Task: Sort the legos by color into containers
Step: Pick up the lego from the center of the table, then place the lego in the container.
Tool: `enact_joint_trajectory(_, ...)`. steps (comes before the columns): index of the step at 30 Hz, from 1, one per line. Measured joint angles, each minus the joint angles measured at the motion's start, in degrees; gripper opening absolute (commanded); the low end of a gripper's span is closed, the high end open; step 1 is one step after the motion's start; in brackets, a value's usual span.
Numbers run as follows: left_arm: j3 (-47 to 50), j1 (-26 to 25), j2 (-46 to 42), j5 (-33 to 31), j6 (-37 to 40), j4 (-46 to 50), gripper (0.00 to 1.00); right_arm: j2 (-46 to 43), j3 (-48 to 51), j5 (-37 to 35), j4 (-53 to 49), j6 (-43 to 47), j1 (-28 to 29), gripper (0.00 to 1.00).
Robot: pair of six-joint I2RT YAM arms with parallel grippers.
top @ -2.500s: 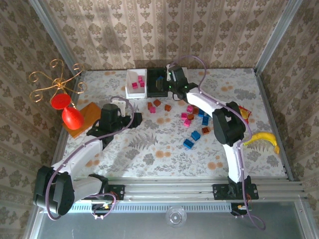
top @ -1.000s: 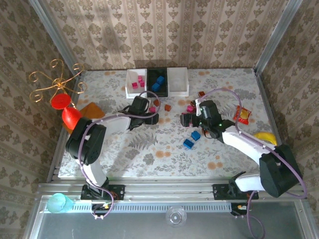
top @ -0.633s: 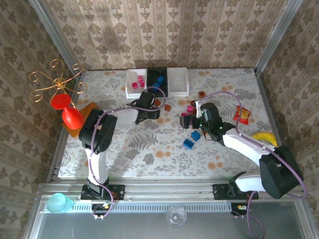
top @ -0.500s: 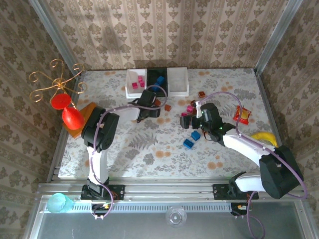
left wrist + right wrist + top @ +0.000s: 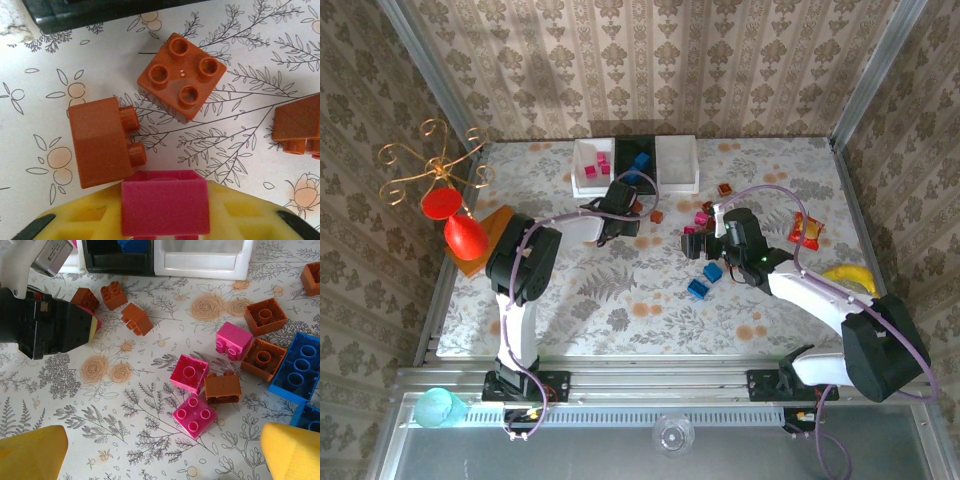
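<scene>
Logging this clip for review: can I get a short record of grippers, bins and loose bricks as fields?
left gripper: shut on a pink brick, low over brown bricks by the black bin
right gripper: open, above loose bricks in pink, brown and blue
left white bin: pink bricks inside
black bin: two blue bricks inside
right white bin: beside the black bin

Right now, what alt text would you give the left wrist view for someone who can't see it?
The left gripper holds a magenta brick at bottom centre. Beyond it, on the floral tablecloth, lie three reddish-brown bricks: one studs-up, one on its side, one at the right edge. The black bin's rim crosses the top.
</scene>
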State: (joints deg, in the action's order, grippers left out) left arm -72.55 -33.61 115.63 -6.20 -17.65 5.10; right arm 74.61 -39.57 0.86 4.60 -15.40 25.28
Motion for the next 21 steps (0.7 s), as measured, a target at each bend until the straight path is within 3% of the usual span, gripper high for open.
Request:
enact_joint_trajectory(8, 12.8, -1.3, -15.4, -1.7, 0.0, -0.9, 0.31, 0.0, 0.5, 0.1, 0.6, -0.2, 0.0, 1.0)
enact_joint_trajectory(12, 12.2, 2.2, -21.4, -2.7, 0.7, -2.1, 0.31, 0.0, 0.8, 1.0, 1.7, -0.5, 0.2, 1.0)
enact_joint_trajectory(21, -6.0, 13.0, -6.7, -3.0, 3.7, -0.3, 0.32, 0.0, 0.8, 1.3, 2.3, -1.1, 0.5, 1.0)
